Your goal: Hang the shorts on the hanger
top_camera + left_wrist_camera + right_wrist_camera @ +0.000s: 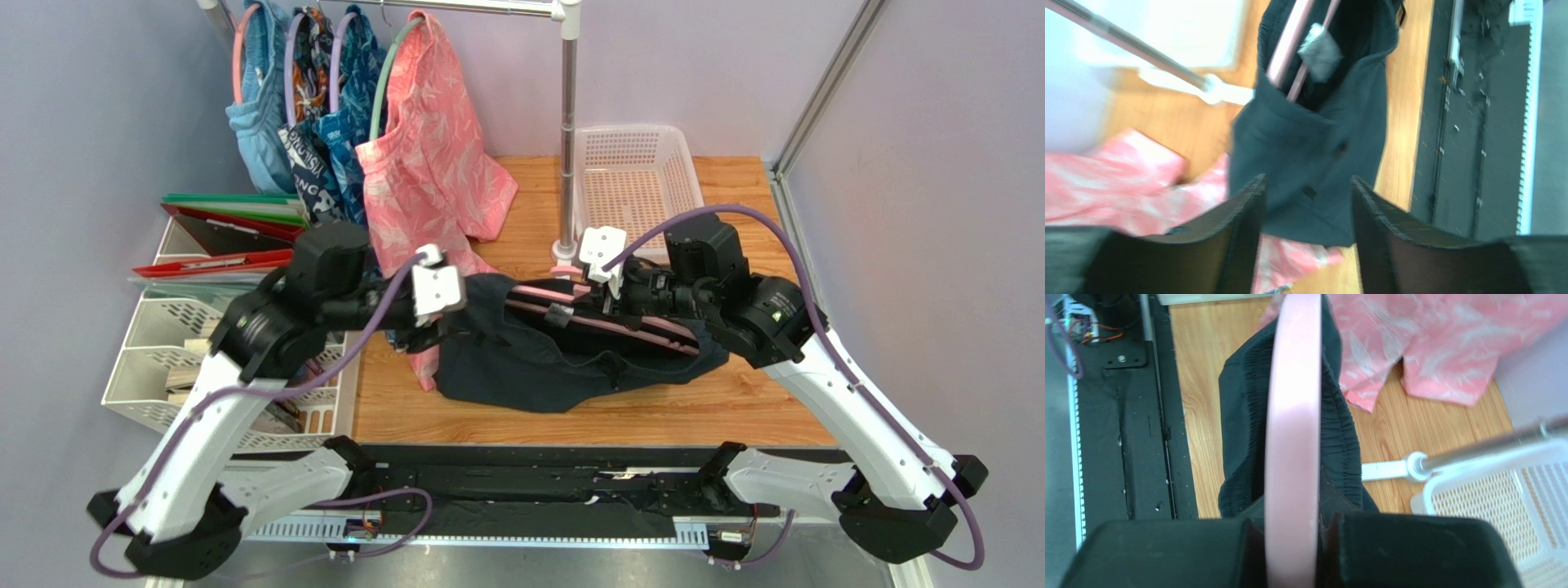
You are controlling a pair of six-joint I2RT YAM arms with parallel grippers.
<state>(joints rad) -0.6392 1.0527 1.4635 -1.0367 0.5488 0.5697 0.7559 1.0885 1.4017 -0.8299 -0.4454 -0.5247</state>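
**Black shorts (pixel 528 361) lie mid-desk with the pink hanger (pixel 1290 416) pushed into their waistband.**
The right end effector (pixel 1290 523) is clamped on the hanger's bar. The left end effector (pixel 1308 190) has its fingers apart, gripping nothing, at 9 o'clock of the shorts. A pink leaf-print garment (pixel 429 147) hangs at 10 o'clock, its hem against the shorts. The rack pole (pixel 568 123) stands at 12 o'clock and the white basket (pixel 638 172) at 1 o'clock.

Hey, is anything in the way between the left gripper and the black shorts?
Nothing visible. The open left gripper faces the shorts directly; the pink garment lies off to one side.
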